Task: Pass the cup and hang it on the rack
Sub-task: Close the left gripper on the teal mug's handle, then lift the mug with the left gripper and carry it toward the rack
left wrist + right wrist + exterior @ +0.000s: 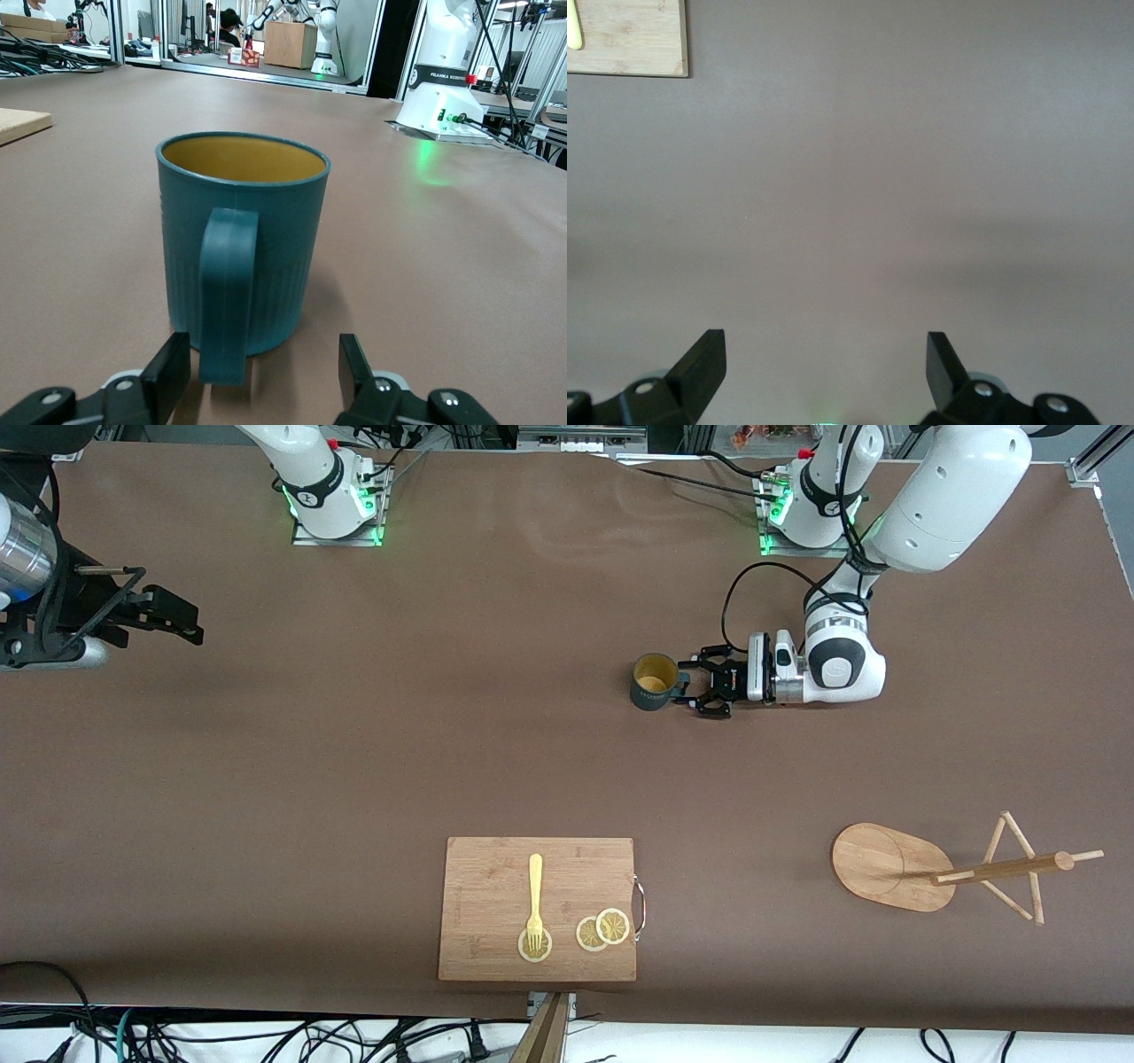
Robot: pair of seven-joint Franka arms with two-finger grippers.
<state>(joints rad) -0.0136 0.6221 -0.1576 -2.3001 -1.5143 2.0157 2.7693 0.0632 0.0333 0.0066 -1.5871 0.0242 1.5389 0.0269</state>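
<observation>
Left gripper (689, 685) is sitting low at the bench (354, 762), level with the cup (654, 681), its fingers (168, 372) spread to either side of the cup's handle (226, 292) and not touching it. That dark teal cup, yellowish-tan inside, is standing upright on the bench near the middle, its handle pointing toward the left arm's end. Nearer the front camera, toward that same end, the rack (939, 865) is resting on its oval base, apart from the cup. A bamboo cutting board (496, 886) is lying at the bench's front edge, carrying a yellow fork (535, 899) and lemon slices (603, 929). Right gripper (168, 615) is waiting over the right arm's end of the bench, its fingers (700, 363) spread wide around nothing.
</observation>
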